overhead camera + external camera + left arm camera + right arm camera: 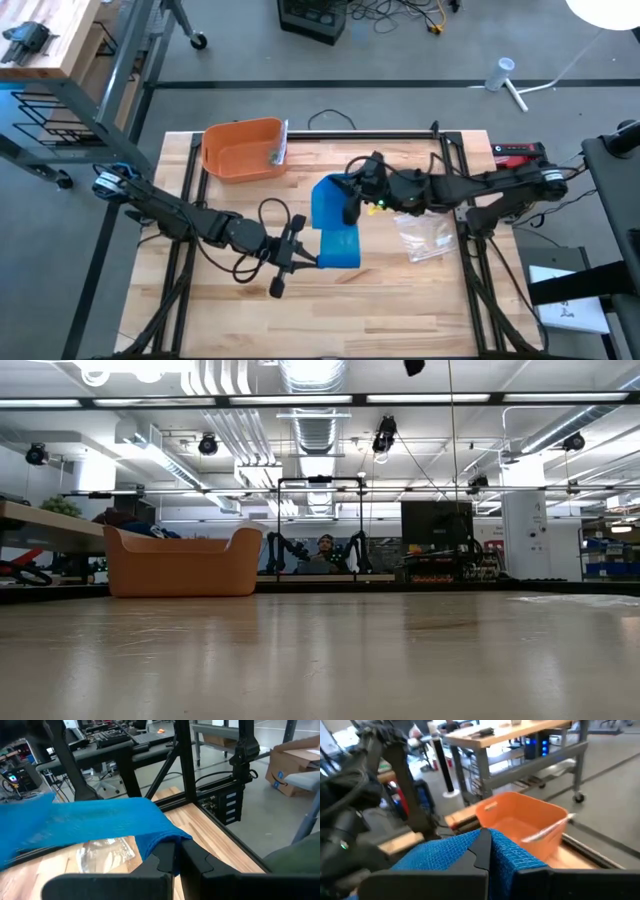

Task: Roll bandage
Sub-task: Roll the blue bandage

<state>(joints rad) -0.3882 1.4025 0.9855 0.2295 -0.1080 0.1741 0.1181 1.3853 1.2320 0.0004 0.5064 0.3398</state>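
i hold the blue bandage [335, 225] stretched between left tool [318, 262] and right tool [347, 205], both clamped on opposite ends.

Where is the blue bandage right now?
In the high view the blue bandage stretches across the table's middle, held between the left gripper and right gripper, with the orange bin behind and a clear plastic bag to its right.

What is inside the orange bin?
In the orange bin, one clear wrapper or bag leans against the wall on the right arm's side; the floor that shows looks bare. The low view shows only the bin's outside, and the near wall hides some floor in the right wrist view.
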